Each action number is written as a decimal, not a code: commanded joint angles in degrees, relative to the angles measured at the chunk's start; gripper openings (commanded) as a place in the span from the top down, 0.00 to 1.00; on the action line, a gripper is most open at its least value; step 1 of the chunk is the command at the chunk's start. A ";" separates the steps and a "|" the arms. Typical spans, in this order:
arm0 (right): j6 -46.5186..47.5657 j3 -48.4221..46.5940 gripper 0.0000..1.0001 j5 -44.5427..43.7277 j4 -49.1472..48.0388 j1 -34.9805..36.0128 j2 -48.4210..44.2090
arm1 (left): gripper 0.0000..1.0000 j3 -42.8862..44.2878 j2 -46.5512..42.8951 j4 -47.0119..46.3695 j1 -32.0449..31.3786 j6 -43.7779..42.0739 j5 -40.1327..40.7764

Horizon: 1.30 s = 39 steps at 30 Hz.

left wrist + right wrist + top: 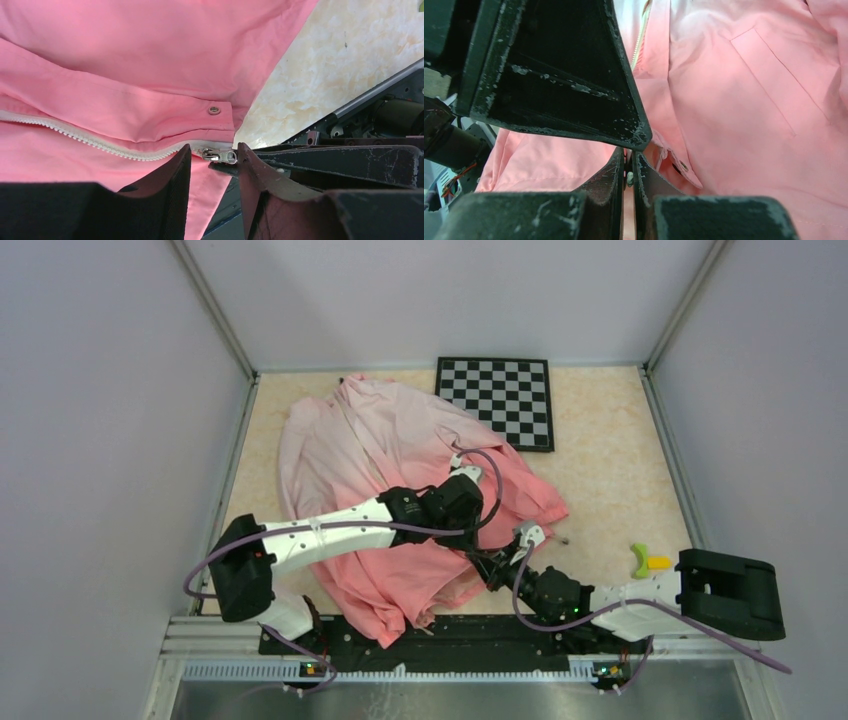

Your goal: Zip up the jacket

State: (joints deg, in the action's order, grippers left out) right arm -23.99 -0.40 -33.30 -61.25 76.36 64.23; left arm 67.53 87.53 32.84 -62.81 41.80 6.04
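The jacket (400, 460) lies crumpled on the table, pale pink at the far end and coral toward the near edge. In the left wrist view its white zipper (75, 135) runs to a metal slider (220, 156) at the hem corner, below a snap (214, 110). My left gripper (214, 152) is open, with the slider between its fingertips. My right gripper (629, 165) is shut on the jacket's thin hem edge by the zipper's bottom end; its dark fingers (320, 165) reach in just under the slider. In the top view the two grippers meet at the jacket's near right edge (480, 552).
A black-and-white checkerboard (497, 400) lies at the back, partly touching the jacket. A yellow-green object (645, 560) sits on the table at the right near the right arm. Walls enclose three sides; a metal rail (450, 640) runs along the near edge.
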 commanded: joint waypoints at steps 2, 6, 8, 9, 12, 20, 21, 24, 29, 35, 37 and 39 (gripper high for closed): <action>0.00 5.35 1.00 -0.65 -1.97 0.00 -0.80 | 0.58 -0.21 -4.05 1.69 -0.21 -0.46 3.85; 0.27 5.07 1.00 -0.44 -1.78 0.02 -0.80 | 0.59 -0.83 -4.68 1.58 -0.21 0.09 3.59; 0.28 5.09 1.00 -0.41 -1.68 0.02 -0.83 | 0.60 -0.99 -4.81 1.46 -0.21 0.10 3.31; 0.27 4.99 1.00 -0.45 -1.69 0.00 -0.82 | 0.60 -1.06 -4.82 1.37 -0.23 0.08 3.09; 0.27 4.88 1.00 -0.42 -1.68 -0.01 -0.73 | 0.60 -1.64 -4.92 -0.40 -0.23 -0.49 1.20; 0.20 5.05 1.00 -0.45 -1.76 0.00 -0.66 | 0.62 -1.78 -4.09 -1.89 -0.22 -0.54 -1.73; 0.18 5.06 1.00 -0.47 -1.76 -0.01 -0.72 | 0.63 -2.00 -4.18 -2.09 -0.21 -0.52 -1.85; 0.15 5.07 1.00 -0.54 -1.72 0.01 -0.78 | 0.64 -2.47 -4.29 -2.53 -0.21 -0.60 -1.75; 0.14 5.10 1.00 -0.30 -1.88 -0.02 -0.90 | 0.68 -2.70 -3.90 -2.44 -0.26 -0.55 -1.05; 0.03 5.04 1.00 -0.01 -1.45 -0.06 -1.17 | 0.71 -3.05 -3.53 -2.30 -0.18 -0.54 0.46; 0.16 4.92 1.00 -0.09 -1.38 0.02 -1.18 | 0.75 -2.90 -3.35 -1.79 -0.17 -0.26 1.27; 0.00 4.90 1.00 -0.10 -1.42 -0.04 -1.20 | 0.78 -2.67 -3.06 -1.16 -0.15 -0.19 1.86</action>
State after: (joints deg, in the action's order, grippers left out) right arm -24.03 -0.40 -33.30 -61.23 76.36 64.10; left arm 65.01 84.64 32.36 -62.94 41.87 5.82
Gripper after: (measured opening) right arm 0.036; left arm 0.242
